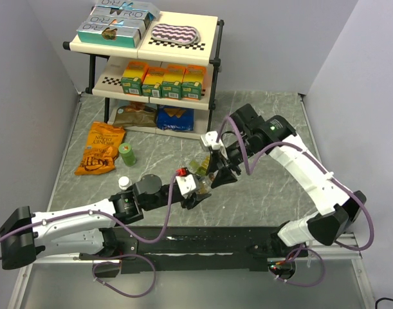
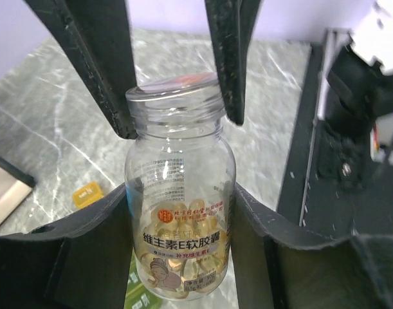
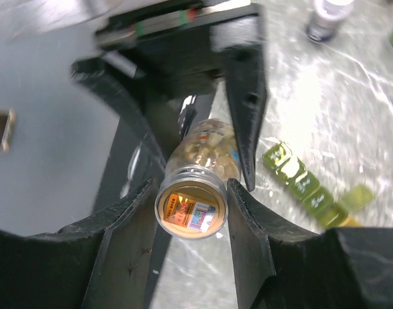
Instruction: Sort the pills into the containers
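Clamped between the left gripper's (image 2: 180, 193) jaws, the clear plastic pill bottle (image 2: 180, 219) wears a label reading "维生素E软胶囊". Teal cartons (image 1: 116, 22) far beyond the jaws show "RO".

The bottle (image 2: 180, 219) is clear and glossy, whether glass or plastic cannot be told, with a smooth printed label and a shiny sticker on the seal (image 3: 186, 211) over its mouth. The left gripper (image 2: 180, 190) and right gripper (image 3: 191, 187) have matt black plastic fingers (image 2: 74, 257), finely scuffed. The containers (image 3: 303, 183) are translucent glossy green and yellow plastic, and the table (image 2: 48, 129) is smooth, grey-veined and faintly sheened.
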{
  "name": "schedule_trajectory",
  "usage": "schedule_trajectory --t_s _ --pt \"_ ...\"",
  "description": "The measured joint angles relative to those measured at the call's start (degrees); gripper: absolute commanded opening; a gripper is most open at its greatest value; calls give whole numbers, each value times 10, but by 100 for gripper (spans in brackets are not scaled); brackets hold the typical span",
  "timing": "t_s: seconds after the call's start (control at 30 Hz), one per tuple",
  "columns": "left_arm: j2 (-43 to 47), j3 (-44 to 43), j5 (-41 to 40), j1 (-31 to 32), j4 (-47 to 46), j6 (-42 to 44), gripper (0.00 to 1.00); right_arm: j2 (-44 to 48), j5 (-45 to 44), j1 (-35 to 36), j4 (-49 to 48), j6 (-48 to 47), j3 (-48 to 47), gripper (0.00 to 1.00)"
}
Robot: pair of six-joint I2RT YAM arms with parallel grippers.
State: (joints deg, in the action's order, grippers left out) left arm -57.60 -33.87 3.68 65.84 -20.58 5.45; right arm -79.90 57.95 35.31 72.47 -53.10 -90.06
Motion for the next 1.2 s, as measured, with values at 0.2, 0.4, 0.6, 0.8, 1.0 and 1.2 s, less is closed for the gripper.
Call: schedule_trajectory --t_s 0.2,0.4,0.6,0.8,1.0,1.2 --pt "11 8 38 0 41 19 1 -29 17 9 61 -135 -22 6" --pt "13 34 55 4 51 22 1 -19 20 9 47 -124 -43 5" --pt "27 55 43 4 55 17 1 50 -24 -27 -55 -17 28 7" --pt "66 85 21 4 73 7 1 58 -151 -145 -163 99 144 8" --pt "96 89 -13 4 100 2 1 -54 -299 -221 -240 148 215 10" --pt "118 101 -44 4 103 -12 1 -169 -384 -272 -285 175 237 15"
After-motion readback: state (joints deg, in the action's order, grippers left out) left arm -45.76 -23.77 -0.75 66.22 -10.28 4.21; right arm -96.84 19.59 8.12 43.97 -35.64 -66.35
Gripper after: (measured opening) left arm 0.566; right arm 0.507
